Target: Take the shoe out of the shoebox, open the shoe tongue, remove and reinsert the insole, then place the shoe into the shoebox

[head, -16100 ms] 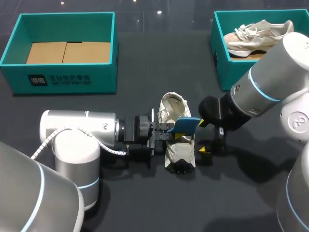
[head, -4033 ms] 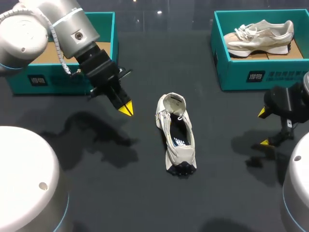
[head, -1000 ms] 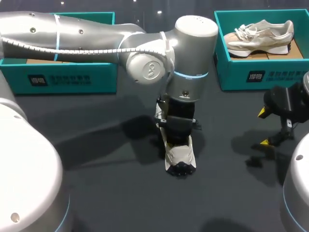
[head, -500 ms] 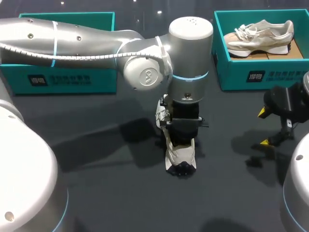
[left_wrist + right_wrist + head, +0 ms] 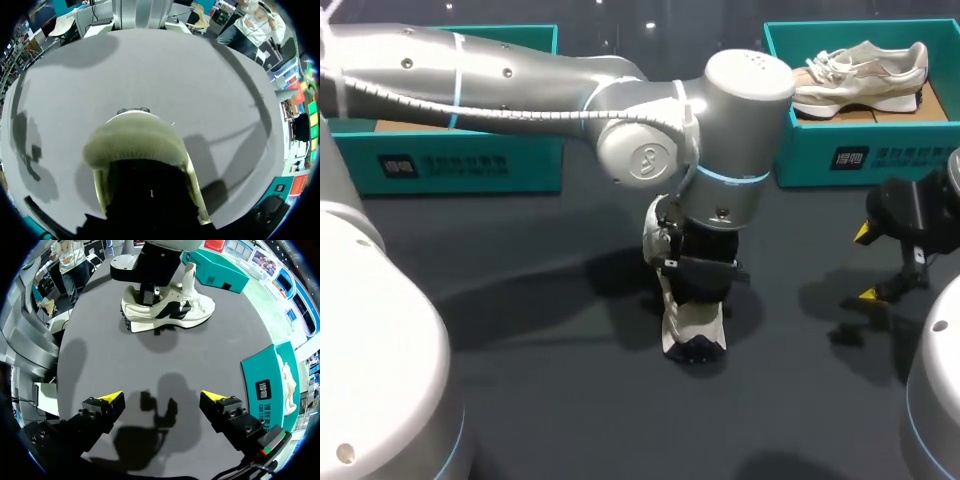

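The cream shoe (image 5: 692,325), with a dark side marking, stands on its sole mid-table (image 5: 520,300). The left gripper (image 5: 150,292) sits in its opening; grip state cannot be determined. The right gripper (image 5: 162,396) hovers well apart, jaws released.
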Controlling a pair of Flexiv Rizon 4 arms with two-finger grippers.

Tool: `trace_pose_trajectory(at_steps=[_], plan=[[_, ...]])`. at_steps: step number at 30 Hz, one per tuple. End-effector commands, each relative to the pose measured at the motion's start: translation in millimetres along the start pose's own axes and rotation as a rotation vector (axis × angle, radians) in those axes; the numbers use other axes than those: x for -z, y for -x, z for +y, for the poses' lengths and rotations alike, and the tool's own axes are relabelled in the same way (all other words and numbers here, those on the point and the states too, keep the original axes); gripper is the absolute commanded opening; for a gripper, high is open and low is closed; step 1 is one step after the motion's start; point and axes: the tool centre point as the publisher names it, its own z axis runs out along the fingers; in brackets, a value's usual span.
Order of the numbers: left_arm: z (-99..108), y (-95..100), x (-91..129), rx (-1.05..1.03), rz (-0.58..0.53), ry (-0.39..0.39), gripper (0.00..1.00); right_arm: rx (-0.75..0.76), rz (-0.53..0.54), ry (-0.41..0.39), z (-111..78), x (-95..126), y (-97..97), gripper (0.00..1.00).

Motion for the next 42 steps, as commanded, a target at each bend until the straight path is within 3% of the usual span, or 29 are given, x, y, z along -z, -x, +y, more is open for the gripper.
trace_pose_trajectory(at_steps=[1, 4, 9, 13, 15, 22, 31, 36, 42], plan=[[9.1, 7.9, -22.1, 0.027, -0.022, 0.001, 0.0, 0.0, -0.003, -0.002, -0.2, 0.6, -2.0, 1.0], [13.4, 5.5, -18.6, 0.061, -0.062, 0.027, 0.0, 0.0, -0.003, -0.002, -0.2, 0.6, -2.0, 1.0], [13.8, -1.7, 6.7, 0.106, -0.156, 0.126, 0.0, 0.0, -0.003, -0.002, -0.2, 0.6, -2.0, 1.0], [8.2, -6.4, 26.9, 0.104, -0.214, 0.133, 0.0, 0.0, -0.003, -0.002, -0.2, 0.6, -2.0, 1.0], [4.0, -6.8, 32.2, 0.082, -0.22, 0.101, 0.0, 0.0, -0.003, -0.002, -0.2, 0.6, -2.0, 1.0], [-0.6, 8.2, 11.3, 0.046, -0.131, 0.066, 0.0, 0.0, -0.003, -0.002, -0.2, 0.6, -2.0, 1.0], [14.8, 23.0, -14.6, 0.091, -0.107, 0.165, 0.0, 0.0, -0.003, -0.002, -0.2, 0.6, -2.0, 1.0], [24.5, 17.8, -2.0, 0.14, -0.166, 0.21, 0.0, 0.0, -0.003, -0.002, -0.2, 0.6, -2.0, 1.0], [20.0, 4.1, 26.8, 0.14, -0.218, 0.222, 0.0, 0.0, -0.003, -0.002, -0.2, 0.6, -2.0, 1.0]])
